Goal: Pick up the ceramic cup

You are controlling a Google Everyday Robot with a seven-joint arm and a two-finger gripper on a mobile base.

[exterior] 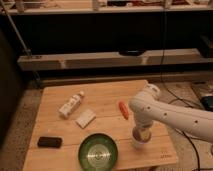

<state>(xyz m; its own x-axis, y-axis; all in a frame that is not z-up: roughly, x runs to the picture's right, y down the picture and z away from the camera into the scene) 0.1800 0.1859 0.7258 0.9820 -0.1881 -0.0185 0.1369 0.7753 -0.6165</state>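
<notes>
The ceramic cup [140, 142] is a small white round cup standing on the wooden table [105, 102], near its front right, right of the green plate [98, 151]. My white arm [170, 114] reaches in from the right and bends down over the cup. My gripper [141, 134] is directly on top of the cup and hides part of its rim and inside. The cup stands on the table.
A white plastic bottle [70, 104] lies at the left of the table, with a small white packet [85, 118] next to it. A black flat object [50, 142] lies at the front left. An orange-red object [123, 109] lies just behind the gripper. Dark shelves stand behind the table.
</notes>
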